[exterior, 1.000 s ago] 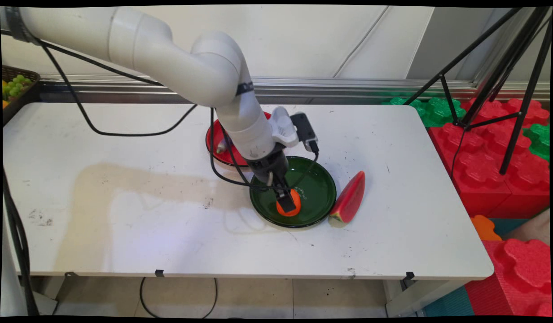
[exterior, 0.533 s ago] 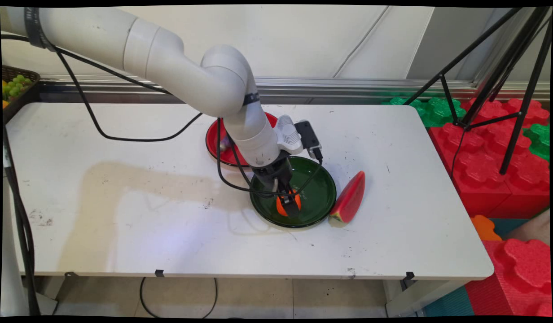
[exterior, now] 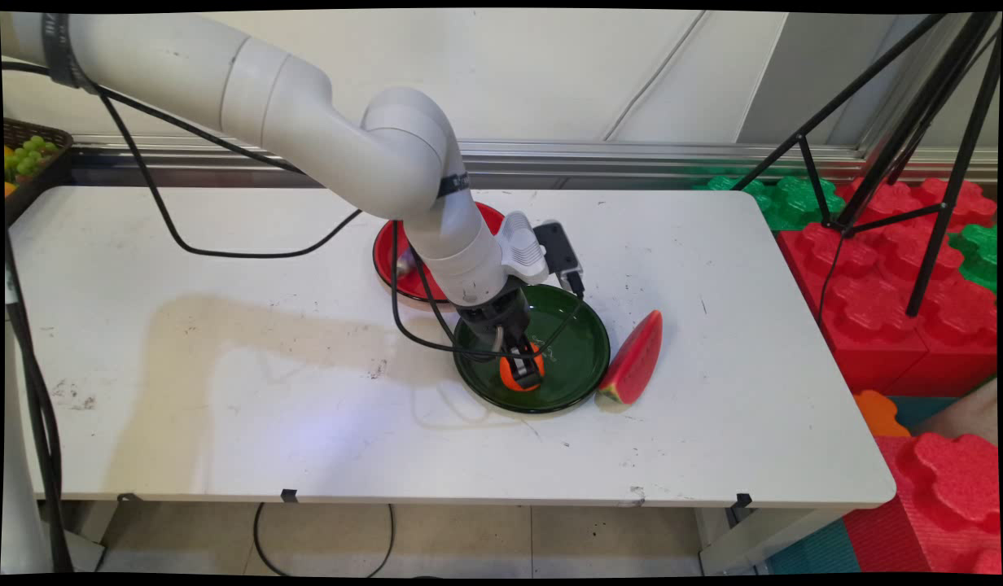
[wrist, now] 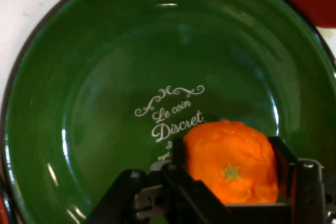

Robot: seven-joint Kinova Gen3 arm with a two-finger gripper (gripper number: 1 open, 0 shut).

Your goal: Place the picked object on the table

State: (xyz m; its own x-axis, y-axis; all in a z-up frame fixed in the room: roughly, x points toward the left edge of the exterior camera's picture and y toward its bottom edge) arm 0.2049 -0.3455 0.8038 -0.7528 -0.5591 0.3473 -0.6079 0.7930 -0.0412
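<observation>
The black two-finger gripper [exterior: 521, 371] is reaching down into the round dark green glossy plate [exterior: 579, 358], and its fingers are closing around the small orange round fruit [exterior: 511, 376], one finger on each side of it. In the hand view the orange round fruit [wrist: 231, 162] is sitting between the two black fingers [wrist: 181, 179], with a small green star-shaped mark facing the camera, and the fingers are pressing against its sides. The fruit is lying low over the near part of the green plate [wrist: 79, 77], just beside the white lettering "Le coin Discret" [wrist: 170, 114] printed at the middle of the plate; I cannot tell whether it is resting on the plate or is a little above it.

The green plate is standing on the white table [exterior: 225, 391], toward the middle of it and a little to the right. The red watermelon slice with a green rind [exterior: 632, 362] is lying on the table, touching the right rim of the green plate. The round red plate [exterior: 392, 256] is standing just behind the green plate, toward the far edge of the table, and the arm is hiding a big part of it. A dark woven basket with green grapes [exterior: 29, 155] is standing beyond the far left corner of the table.
</observation>
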